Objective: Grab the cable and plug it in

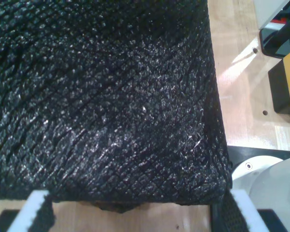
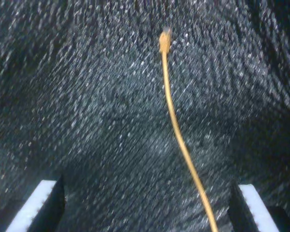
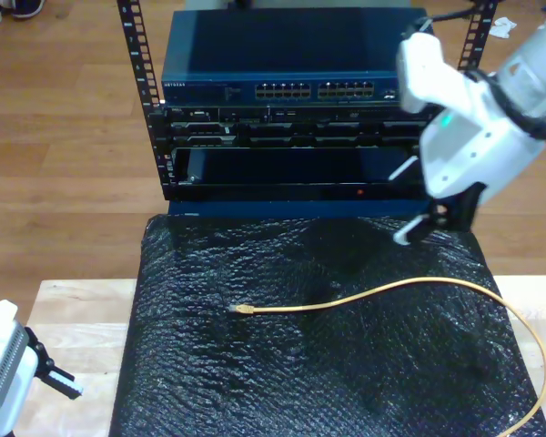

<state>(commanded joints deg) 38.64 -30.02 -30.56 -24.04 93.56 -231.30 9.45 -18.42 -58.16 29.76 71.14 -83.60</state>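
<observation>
On the black mat (image 3: 364,364), the cable (image 3: 382,293) lay loose, its plug (image 3: 243,310) toward 9 o'clock in the exterior view. My second gripper (image 2: 145,205) hung spread above it, apart; my first gripper (image 1: 135,212) hung spread over the mat edge

A pale wooden table (image 3: 73,314) carried a black textured mat (image 3: 346,382) that covered most of its top, leaving bare wood at the exterior view's left. On the mat lay the cable (image 3: 364,296), yellow-orange and thin, its plug near the mat's middle, its length arching toward the exterior view's right and looping back near the mat's near right corner. At the mat's far edge stood a rack of network gear (image 3: 282,91)
</observation>
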